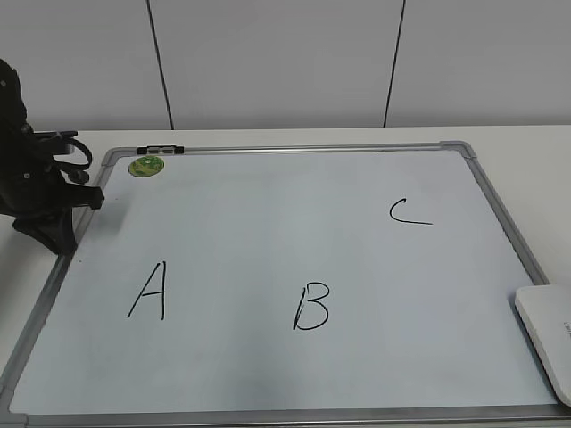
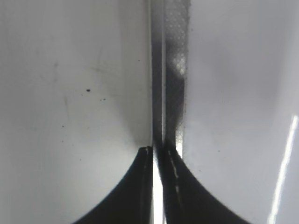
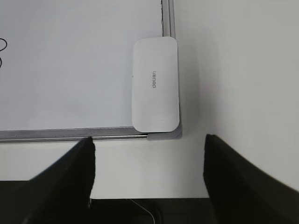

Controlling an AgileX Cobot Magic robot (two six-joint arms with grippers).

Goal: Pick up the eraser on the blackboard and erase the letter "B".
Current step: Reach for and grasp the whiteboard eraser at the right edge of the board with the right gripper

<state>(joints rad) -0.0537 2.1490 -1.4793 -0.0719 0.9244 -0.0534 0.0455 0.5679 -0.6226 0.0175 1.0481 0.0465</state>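
The blackboard point(image 1: 268, 223) is a white board in a silver-grey frame and lies flat on the table. The letter "B" point(image 1: 311, 306) is at its front middle, between "A" point(image 1: 147, 290) and "C" point(image 1: 409, 212). The white eraser point(image 1: 549, 334) lies on the board's front right corner. It shows whole in the right wrist view point(image 3: 155, 84), with grey lettering on top. My right gripper point(image 3: 148, 140) is open and empty over bare table, just short of the eraser. My left gripper point(image 2: 158, 150) is shut on the board's left frame edge point(image 2: 159, 70), far from the eraser.
A round green magnet point(image 1: 146, 165) and a black marker point(image 1: 159, 149) sit at the board's back left corner. The left arm point(image 1: 40, 192) stands at the board's left edge. White table point(image 3: 233, 70) surrounds the board.
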